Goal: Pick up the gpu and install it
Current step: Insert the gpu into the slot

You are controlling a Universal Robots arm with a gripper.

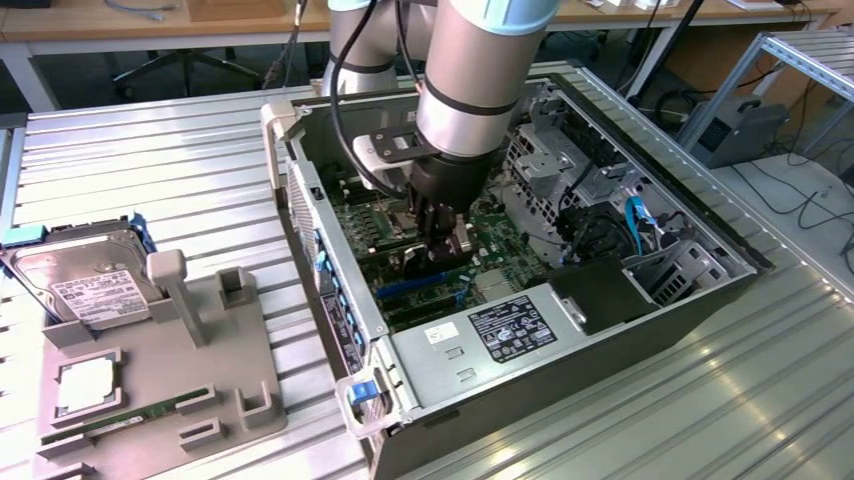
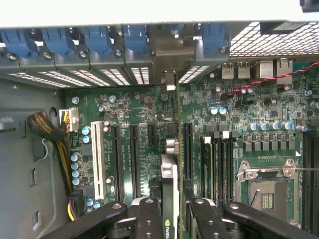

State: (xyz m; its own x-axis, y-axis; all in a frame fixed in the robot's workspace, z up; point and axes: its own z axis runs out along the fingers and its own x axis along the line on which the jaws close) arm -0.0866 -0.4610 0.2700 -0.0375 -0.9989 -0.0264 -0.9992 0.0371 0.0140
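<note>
Arm [image 1: 474, 80] reaches straight down into an open computer case [image 1: 561, 410] that lies on its side on a ribbed metal surface [image 1: 160, 170]. Gripper [image 1: 443, 258] is low inside the case, over the green motherboard [image 2: 144, 107], with the labelled power supply [image 1: 514, 330] just beside it.

Wrist view: the gpu [image 2: 169, 184] stands on edge, seen from above as a narrow strip. It sits between the two black fingers [image 2: 149, 219], one on each flat face. The fingers are opening to let go of the card, at the end farther from the case's rear wall. The rest of the card runs out ahead of the fingers toward the row of blue clips [image 2: 94, 40] on that wall. Its silver bracket end lies close to the slotted openings there.

The card lies parallel to the long slots on the motherboard. The white slot [image 2: 98, 159] is well off to one side, and the processor socket [image 2: 266, 189] is off to the other. Cannot tell whether the card's lower edge is already in a slot or just above one.

On the exterior view's left, apart from the case, a grey holder [image 1: 160, 400] rests on the surface. It carries a hard drive [image 1: 80, 285], a square processor chip [image 1: 87, 385] and a green memory stick [image 1: 127, 415].
</note>
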